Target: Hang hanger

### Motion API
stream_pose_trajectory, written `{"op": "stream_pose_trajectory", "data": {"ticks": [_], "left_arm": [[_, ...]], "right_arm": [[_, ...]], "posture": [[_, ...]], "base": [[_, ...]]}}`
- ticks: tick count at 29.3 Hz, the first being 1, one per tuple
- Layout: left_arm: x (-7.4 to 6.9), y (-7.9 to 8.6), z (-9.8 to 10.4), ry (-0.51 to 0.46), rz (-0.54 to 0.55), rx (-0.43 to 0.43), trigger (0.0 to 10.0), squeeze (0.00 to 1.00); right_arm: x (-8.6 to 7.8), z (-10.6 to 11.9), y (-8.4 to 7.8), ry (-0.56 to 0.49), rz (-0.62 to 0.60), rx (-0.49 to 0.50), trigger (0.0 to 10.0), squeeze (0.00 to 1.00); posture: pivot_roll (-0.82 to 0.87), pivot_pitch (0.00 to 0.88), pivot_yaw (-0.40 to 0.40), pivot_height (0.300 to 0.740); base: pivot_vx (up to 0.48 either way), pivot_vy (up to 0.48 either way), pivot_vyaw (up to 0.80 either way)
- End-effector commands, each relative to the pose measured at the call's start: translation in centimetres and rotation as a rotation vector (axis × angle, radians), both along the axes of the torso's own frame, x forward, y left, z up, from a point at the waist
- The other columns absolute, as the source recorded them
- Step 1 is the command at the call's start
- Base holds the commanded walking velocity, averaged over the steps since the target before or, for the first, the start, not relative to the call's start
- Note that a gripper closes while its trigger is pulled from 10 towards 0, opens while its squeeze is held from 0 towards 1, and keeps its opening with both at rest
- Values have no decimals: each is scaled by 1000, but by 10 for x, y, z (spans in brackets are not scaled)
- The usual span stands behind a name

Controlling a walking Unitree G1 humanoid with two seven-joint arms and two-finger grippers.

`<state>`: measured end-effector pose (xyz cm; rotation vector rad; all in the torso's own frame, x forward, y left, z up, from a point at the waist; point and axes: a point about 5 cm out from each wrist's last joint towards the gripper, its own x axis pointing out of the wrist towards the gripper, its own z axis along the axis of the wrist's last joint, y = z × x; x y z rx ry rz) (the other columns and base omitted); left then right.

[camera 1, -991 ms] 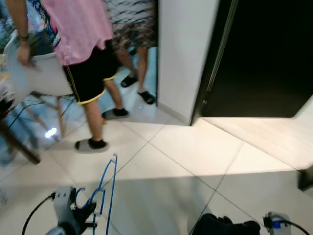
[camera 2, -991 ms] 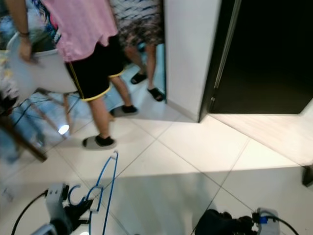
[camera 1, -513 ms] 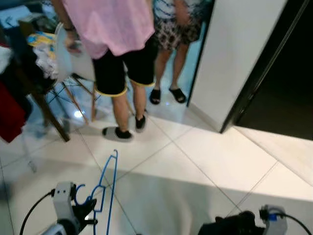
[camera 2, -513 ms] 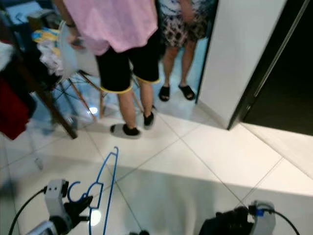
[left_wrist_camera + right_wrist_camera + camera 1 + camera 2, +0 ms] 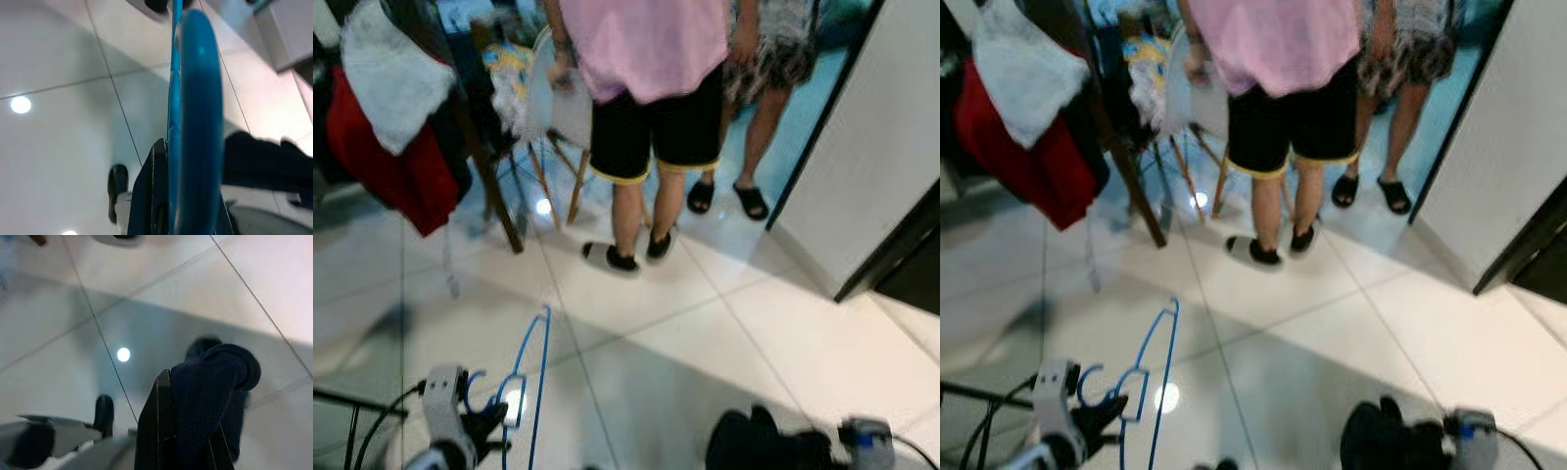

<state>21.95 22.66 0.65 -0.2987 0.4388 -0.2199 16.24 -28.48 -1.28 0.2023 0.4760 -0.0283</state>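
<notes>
Now view has swung left; clothes rack (image 5: 401,127) appears; left pincer (image 5: 480,431) grips blue hanger (image 5: 533,377); right pincer (image 5: 195,431) clamps dark cloth (image 5: 210,391); rack reachable next.

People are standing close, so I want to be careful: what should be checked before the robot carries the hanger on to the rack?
1. Blue hanger held in the left gripper: ok.
2. Dark cloth held in the right gripper: ok.
3. Path ahead: not ok, a person in black shorts stands on the tiles.
4. Second person near the wall: not ok, close by.
5. Free spot on the rack: cannot tell.
</notes>
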Motion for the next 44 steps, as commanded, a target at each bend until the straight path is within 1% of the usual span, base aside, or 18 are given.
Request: {"op": "stream_pose_trajectory", "data": {"ticks": [1, 9, 11, 13, 16, 18, 19, 22, 23, 24, 25, 28, 30, 31, 34, 36, 39, 44], "left_arm": [[-10, 0, -8, 53, 9, -13, 10000, 0], [-9, -1, -8, 59, 3, -4, 10000, 0], [-7, 0, -7, 50, -9, 22, 10000, 0], [2, -1, 0, 1, -45, 94, 10000, 0], [22, 0, 21, -94, -24, 109, 10000, 0], [41, -6, 46, -193, -62, 130, 10000, 0], [41, -6, 46, -193, -62, 130, 10000, 0], [67, -18, 93, -360, -78, 143, 10000, 0], [67, -18, 93, -360, -78, 143, 10000, 0], [77, -24, 118, -447, -59, 152, 10000, 0], [77, -24, 118, -447, -59, 152, 10000, 0], [83, -29, 136, -514, -31, 168, 10000, 0], [88, -33, 155, -588, -11, 206, 10000, 0], [88, -33, 155, -588, -11, 206, 10000, 0], [95, -36, 179, -663, 26, 244, 10000, 0], [95, -36, 179, -663, 26, 244, 10000, 0], [101, -34, 199, -712, 67, 261, 10000, 0], [102, -31, 208, -726, 95, 283, 10000, 0]], "right_arm": [[-8, -2, -4, 13, -20, 3, 10000, 0], [-8, -2, -4, 9, -20, 2, 10000, 0], [-4, 3, -5, -32, -29, -1, 10000, 0], [13, 20, -5, -120, -27, -25, 10000, 0], [47, 69, 1, -308, 25, -14, 10000, 0], [70, 110, 23, -408, 202, -26, 10000, 0], [70, 110, 23, -408, 202, -26, 10000, 0], [89, 168, 60, -550, 469, -55, 10000, 0], [89, 168, 60, -550, 469, -55, 10000, 0], [95, 197, 78, -644, 567, -45, 10000, 0], [95, 197, 78, -644, 567, -45, 10000, 0], [95, 220, 92, -718, 634, -21, 10000, 0], [95, 239, 108, -781, 694, -35, 10000, 0], [95, 239, 108, -781, 694, -35, 10000, 0], [94, 256, 121, -837, 718, -3, 10000, 0], [94, 256, 121, -837, 718, -3, 10000, 0], [94, 263, 132, -853, 748, 6, 10000, 0], [92, 267, 138, -850, 778, 18, 10000, 0]], "posture": [[30, 211, -8, 740], [29, 212, -5, 740], [38, 206, -1, 740], [44, 204, 5, 740], [35, 200, 11, 740], [40, 201, 11, 740], [40, 201, 11, 740], [47, 196, 9, 740], [47, 196, 9, 740], [52, 193, 5, 740], [52, 193, 5, 740], [53, 191, 2, 740], [51, 188, -2, 740], [51, 188, -2, 740], [51, 185, -2, 740], [51, 185, -2, 740], [55, 174, 0, 740], [57, 173, 0, 740]], "base": [[0, 0, 794], [0, 0, 795], [0, 0, 763], [0, 0, 0], [351, 0, 0], [480, 0, 0], [480, 0, 0], [480, 0, 0], [480, 0, 0], [480, 0, 0], [480, 0, 0], [480, 0, 0], [480, 0, 0], [480, 0, 0], [480, 0, 429], [480, 0, 800], [480, 0, 800], [480, 0, 800]]}}
